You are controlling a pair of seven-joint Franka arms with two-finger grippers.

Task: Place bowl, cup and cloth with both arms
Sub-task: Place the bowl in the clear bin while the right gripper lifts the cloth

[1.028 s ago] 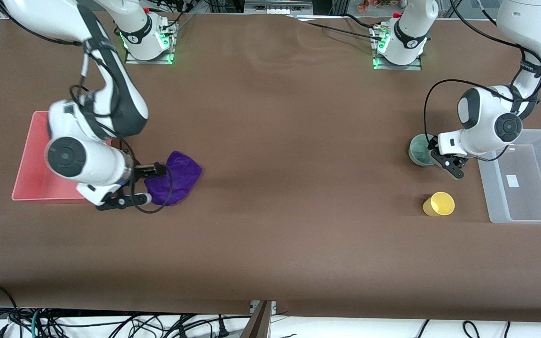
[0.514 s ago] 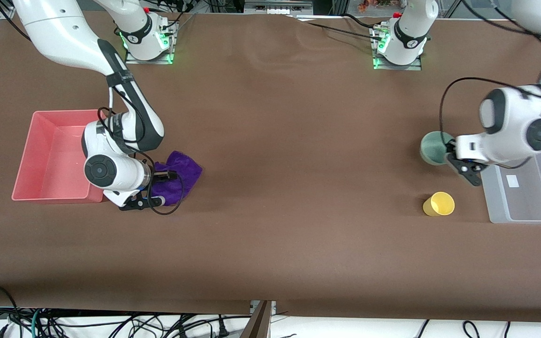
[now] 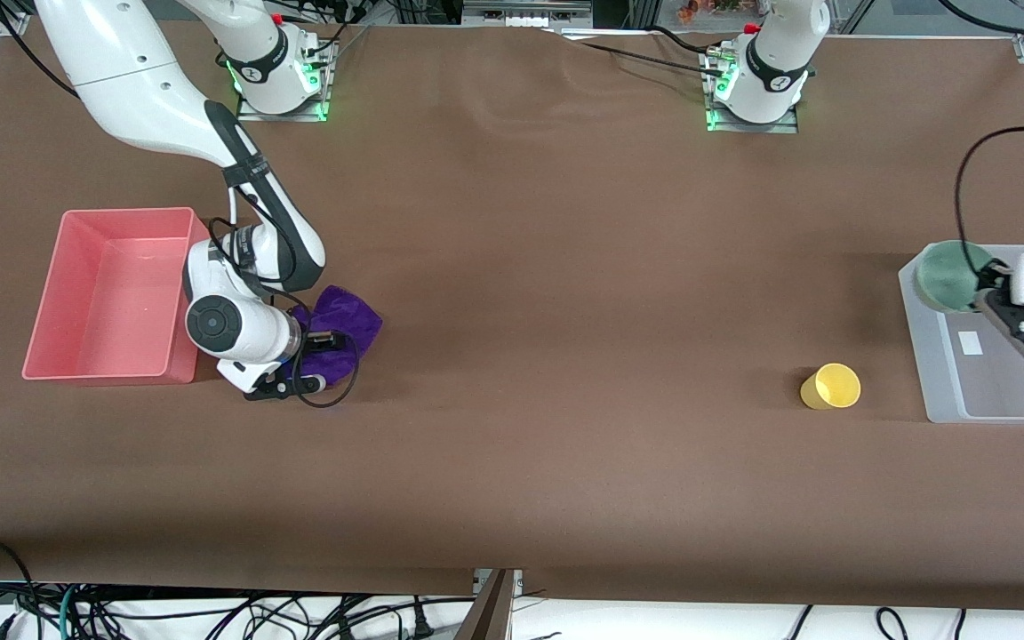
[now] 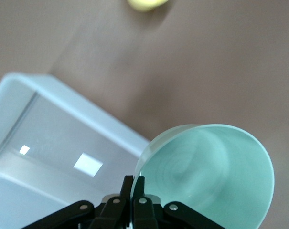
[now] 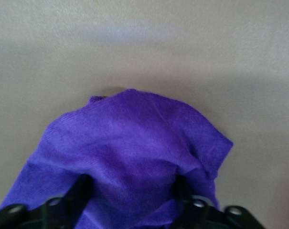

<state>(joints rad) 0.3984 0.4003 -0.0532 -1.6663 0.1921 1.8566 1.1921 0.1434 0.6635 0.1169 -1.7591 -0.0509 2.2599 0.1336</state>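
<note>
My left gripper [image 3: 990, 292] is shut on the rim of the pale green bowl [image 3: 946, 276] and holds it tilted in the air over the corner of the clear bin [image 3: 932, 391]. In the left wrist view the left gripper [image 4: 133, 180] pinches the bowl [image 4: 216, 171] wall, one finger inside and one outside. The yellow cup [image 3: 830, 387] stands upright on the table beside the bin; its edge shows in the left wrist view [image 4: 144, 4]. My right gripper [image 3: 322, 359] is open and low, its fingers astride the purple cloth [image 3: 348, 316], seen in the right wrist view [image 5: 134, 143].
A red bin [image 3: 103, 213] stands at the right arm's end of the table, right beside the right arm's wrist. The clear bin [image 4: 87, 107] holds nothing but a white label. Brown table cover spreads between the two arms.
My left gripper has carried the bowl off the table and toward the left arm's end, to over the clear bin. My right gripper has moved away from the red bin and farther over the cloth.
</note>
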